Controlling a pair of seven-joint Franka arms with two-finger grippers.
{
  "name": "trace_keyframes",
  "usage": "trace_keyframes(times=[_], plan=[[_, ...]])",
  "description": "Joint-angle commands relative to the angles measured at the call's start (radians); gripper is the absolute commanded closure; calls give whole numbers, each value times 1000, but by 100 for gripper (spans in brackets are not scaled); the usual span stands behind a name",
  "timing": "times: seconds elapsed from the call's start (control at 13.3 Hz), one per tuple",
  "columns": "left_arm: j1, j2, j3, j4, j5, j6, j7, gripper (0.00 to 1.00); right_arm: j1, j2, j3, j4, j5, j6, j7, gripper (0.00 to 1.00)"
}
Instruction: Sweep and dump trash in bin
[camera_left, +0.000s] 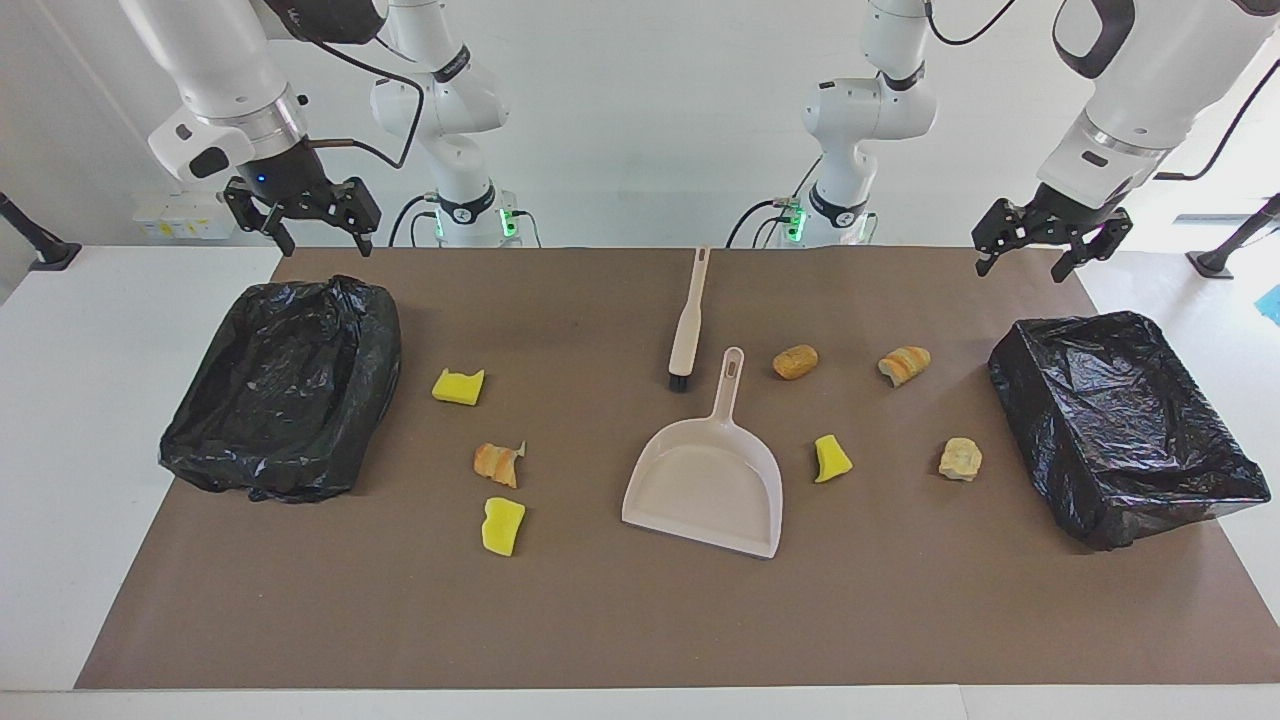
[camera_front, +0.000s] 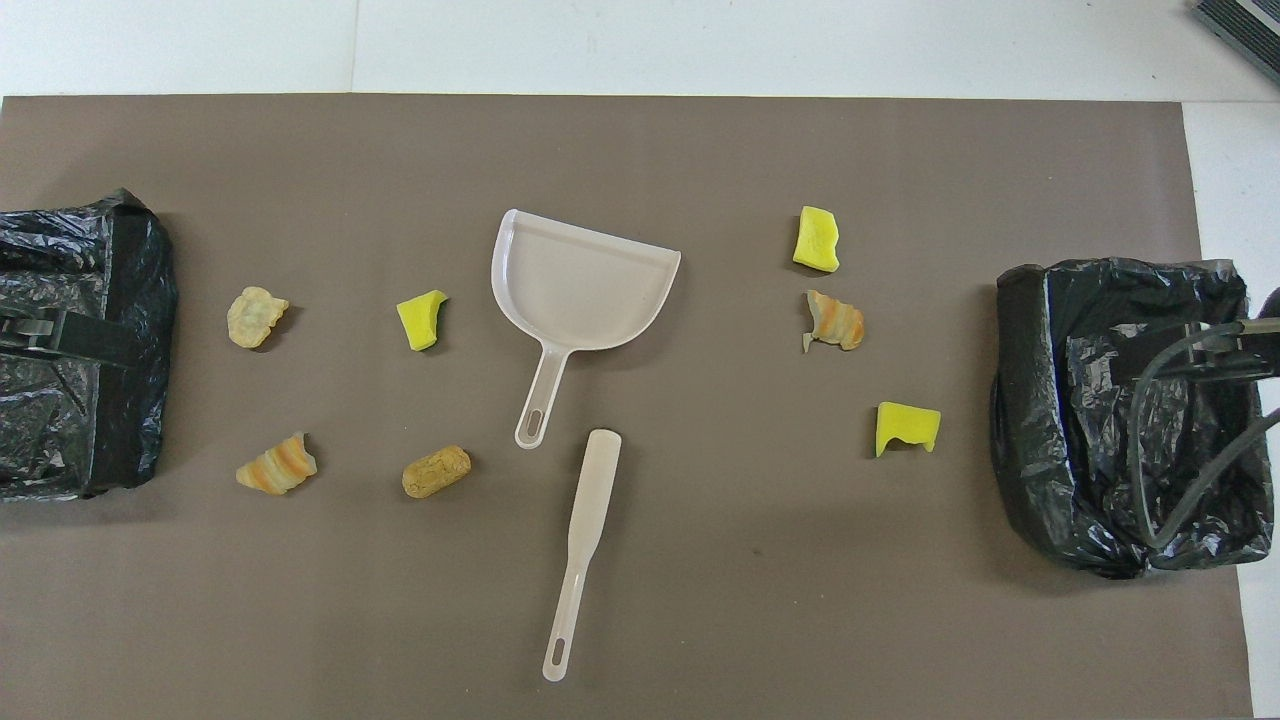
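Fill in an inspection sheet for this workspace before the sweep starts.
Surface: brown mat on a white table.
Job's things: dustpan and brush lie mid-mat, apart, the brush nearer the robots. Seven scraps on the mat: three yellow sponge pieces, four bread chunks; none in the pan. A black-lined bin sits at the right arm's end, another at the left arm's end.
Clutter: nothing seen.
Grippers: left pincer open, raised over the mat's edge by its bin; right pincer open, raised above its bin; both empty.
Cables: black cables run along both arms and at their bases.
Surroundings: white wall, two stand feet at the sides.
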Motion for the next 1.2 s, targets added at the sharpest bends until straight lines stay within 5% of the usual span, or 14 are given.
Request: trace_keyframes(times=[0.0,1.13], plan=[[-4,-3,4,23,-7,-35,8,0,-1,-40,6,-52,14,24,37,0],[-12,-23,4,-23,-16,-1,5,0,-4,4,-3,-38,18,47,87,0]])
